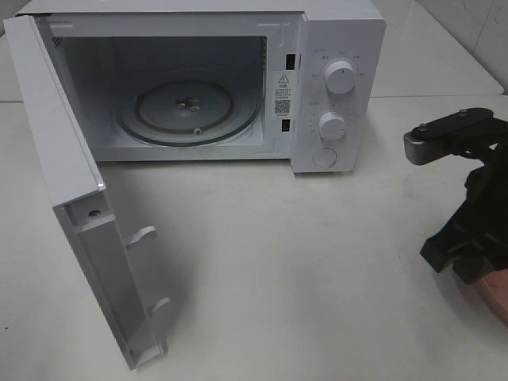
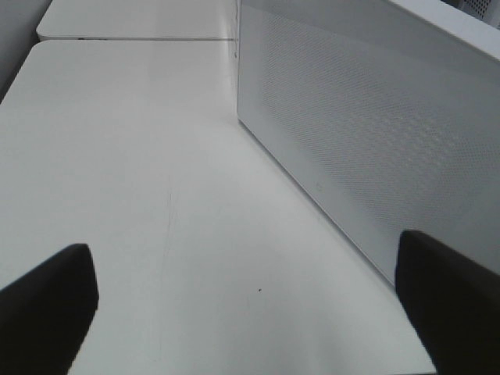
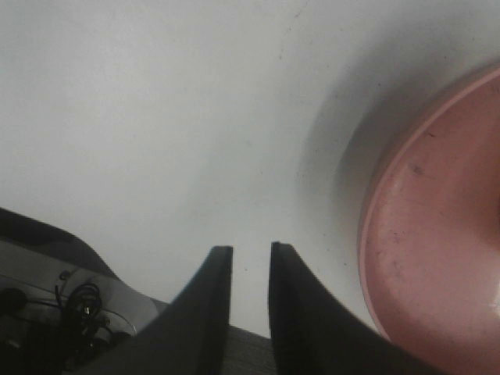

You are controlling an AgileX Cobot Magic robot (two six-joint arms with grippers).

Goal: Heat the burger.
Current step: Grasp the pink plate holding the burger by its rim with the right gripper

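Note:
The burger does not show in any view. My right gripper hangs at the right edge of the table, just beside the rim of a flat pink plate. In the right wrist view its fingertips stand a narrow gap apart with only bare table between them, and the pink plate lies close by, with no food on the part I can see. My left gripper is wide open over bare table, with nothing between its fingers. The exterior view does not show it.
A white microwave stands at the back with its door swung open to the left, showing a glass turntable with nothing on it. A white perforated microwave panel rises close to my left gripper.

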